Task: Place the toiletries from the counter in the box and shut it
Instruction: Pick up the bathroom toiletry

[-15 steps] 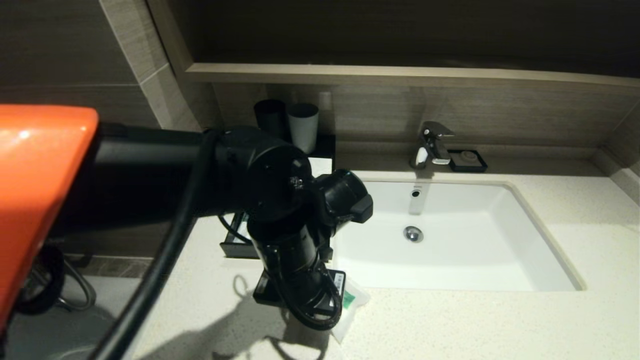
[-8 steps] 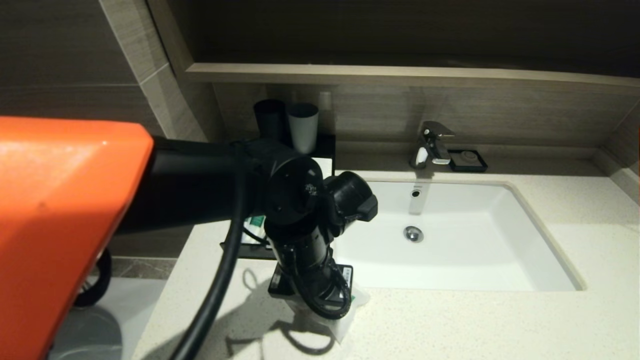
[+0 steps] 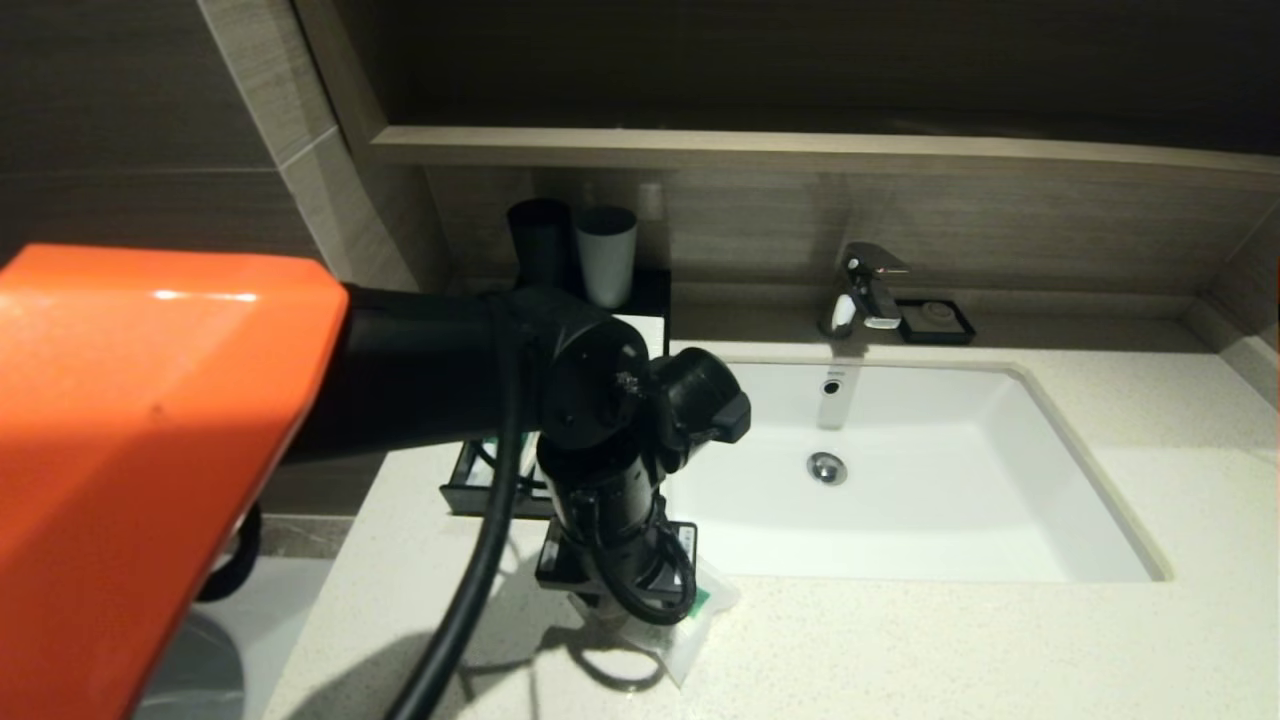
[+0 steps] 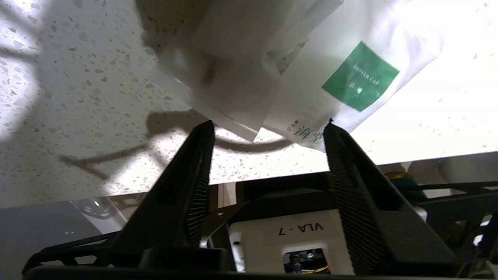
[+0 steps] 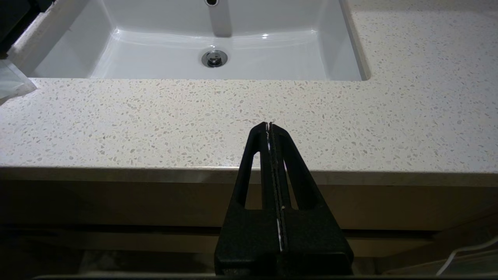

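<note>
Two toiletries lie overlapping on the speckled counter [image 4: 78,97]: a small plain sachet [image 4: 221,74] and a squarish sachet with a green label [image 4: 350,77]. In the head view they peek out under my left wrist as one pale sachet heap [image 3: 690,640]. My left gripper [image 4: 269,123] hangs open just above their near edges, with nothing between its fingers. The black box [image 3: 655,290] with its white top stands behind the arm, and its drawer [image 3: 480,500] is pulled out; the arm hides most of the inside. My right gripper [image 5: 269,124] is shut and empty, off the counter's front edge.
The white sink [image 3: 1000,480] lies right of the sachets, with a chrome tap [image 3: 865,285] and a black soap dish [image 3: 935,320] behind it. A black cup [image 3: 540,240] and a grey cup [image 3: 605,255] stand on the box. The counter's left edge is close.
My left arm has swung a little to the right over the sachets, and its gripper has gone from shut to open. The right arm has not moved.
</note>
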Tool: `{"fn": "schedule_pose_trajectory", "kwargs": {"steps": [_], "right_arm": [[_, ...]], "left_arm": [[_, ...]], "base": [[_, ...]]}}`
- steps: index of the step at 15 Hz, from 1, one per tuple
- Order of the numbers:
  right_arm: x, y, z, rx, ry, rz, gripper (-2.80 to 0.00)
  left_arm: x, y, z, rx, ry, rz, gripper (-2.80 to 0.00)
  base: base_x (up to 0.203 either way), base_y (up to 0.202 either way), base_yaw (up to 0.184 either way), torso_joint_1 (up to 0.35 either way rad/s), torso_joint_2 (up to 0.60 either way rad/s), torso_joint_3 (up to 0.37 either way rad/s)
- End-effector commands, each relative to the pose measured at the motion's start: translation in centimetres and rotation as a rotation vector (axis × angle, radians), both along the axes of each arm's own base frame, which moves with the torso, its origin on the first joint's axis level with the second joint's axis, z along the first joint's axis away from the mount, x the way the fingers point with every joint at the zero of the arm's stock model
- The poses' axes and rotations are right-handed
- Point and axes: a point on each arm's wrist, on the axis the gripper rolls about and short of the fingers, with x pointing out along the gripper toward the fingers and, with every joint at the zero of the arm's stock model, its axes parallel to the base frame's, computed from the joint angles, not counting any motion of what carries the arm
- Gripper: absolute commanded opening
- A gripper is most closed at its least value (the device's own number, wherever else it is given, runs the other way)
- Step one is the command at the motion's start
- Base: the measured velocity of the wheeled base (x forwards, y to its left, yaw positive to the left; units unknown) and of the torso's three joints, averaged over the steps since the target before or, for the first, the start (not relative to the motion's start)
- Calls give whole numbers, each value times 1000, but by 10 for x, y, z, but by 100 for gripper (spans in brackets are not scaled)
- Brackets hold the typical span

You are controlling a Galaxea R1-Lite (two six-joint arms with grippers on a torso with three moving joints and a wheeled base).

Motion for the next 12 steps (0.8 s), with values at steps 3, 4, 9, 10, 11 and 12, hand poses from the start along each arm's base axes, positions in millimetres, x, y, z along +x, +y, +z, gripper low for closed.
{"fn": "schedule_pose_trajectory", "kwargs": {"steps": [3, 4, 9, 10, 11, 12], "right_arm": [[0, 0, 0, 0, 1, 1, -280], [0, 0, 0, 0, 0, 0, -280], [0, 0, 0, 0, 0, 0, -280], [0, 0, 0, 0, 0, 0, -280], [0, 0, 0, 0, 1, 0, -280], [0, 0, 0, 0, 1, 0, -280]], "left_arm": [[9, -2, -10, 19, 7, 27, 0], [11, -3, -10, 14, 4, 32, 0], [15, -3, -12, 25, -9, 69, 0], [16, -3, -13, 24, -10, 69, 0], [18, -5, -16, 26, -10, 71, 0], [18, -6, -18, 25, -16, 74, 0]], "base": [[0, 0, 0, 0, 0, 0], [0, 0, 0, 0, 0, 0], [0, 0, 0, 0, 0, 0], [0, 0, 0, 0, 0, 0], [0, 0, 0, 0, 0, 0], [0, 0, 0, 0, 0, 0]]}}
